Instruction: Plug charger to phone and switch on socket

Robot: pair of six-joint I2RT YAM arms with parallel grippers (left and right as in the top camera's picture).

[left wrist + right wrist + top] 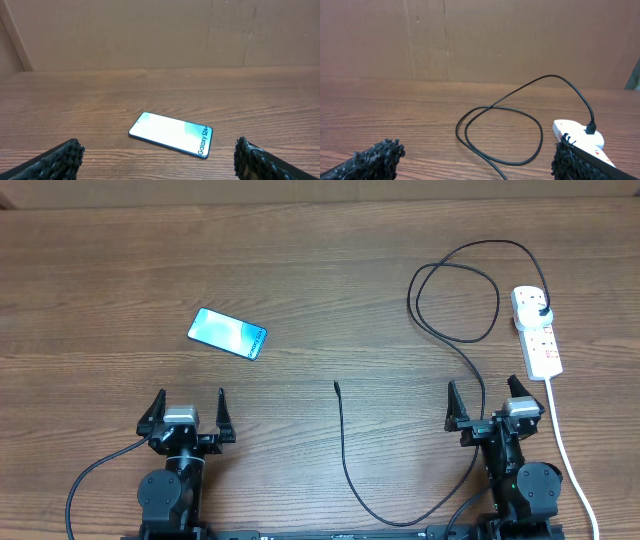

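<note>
The phone [228, 333] lies flat on the left of the wooden table, its light-blue screen up; it also shows in the left wrist view [171, 134], ahead of the fingers. The charger, a thin black cable [345, 450], has its connector tip [337, 385] mid-table, loops at the far right [500, 132], and its black plug [542, 310] sits in the socket [537, 332], a white power strip with red switches at the right. The socket also shows in the right wrist view [577, 134]. My left gripper [190, 408] is open and empty, below the phone. My right gripper [488, 400] is open and empty, below the socket.
The socket's white cord [565, 445] runs down the right side past the right arm to the front edge. A brown cardboard wall [150, 35] stands behind the table's far edge.
</note>
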